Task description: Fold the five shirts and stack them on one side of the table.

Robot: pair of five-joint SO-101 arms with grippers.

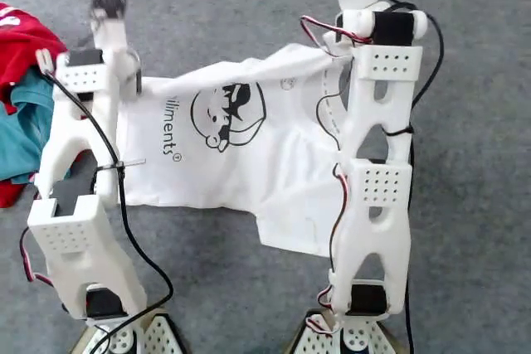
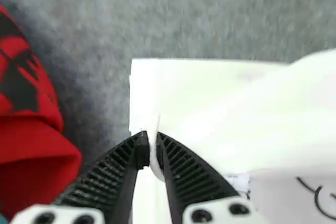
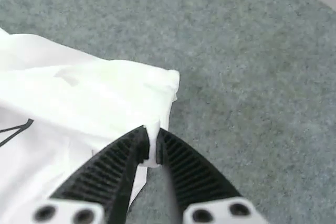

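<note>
A white shirt (image 1: 249, 155) with a black print lies spread on the grey table (image 1: 473, 122) between the two arms. My left gripper (image 2: 149, 142) is shut on a pinch of the shirt's edge (image 2: 153, 129), near the shirt's far left corner (image 1: 137, 89). My right gripper (image 3: 151, 137) is shut on the white cloth at a folded corner (image 3: 157, 85), at the shirt's far right side (image 1: 328, 51). The far edge of the shirt is raised and bunched between the two grips. A red shirt (image 1: 21, 39) lies crumpled at the table's left edge.
A teal shirt (image 1: 25, 130) lies bunched against the red one (image 2: 26, 129) at the left edge, close to the left arm. Black cables (image 1: 133, 238) run along both arms. Bare grey felt stretches to the right of the right arm and along the far side.
</note>
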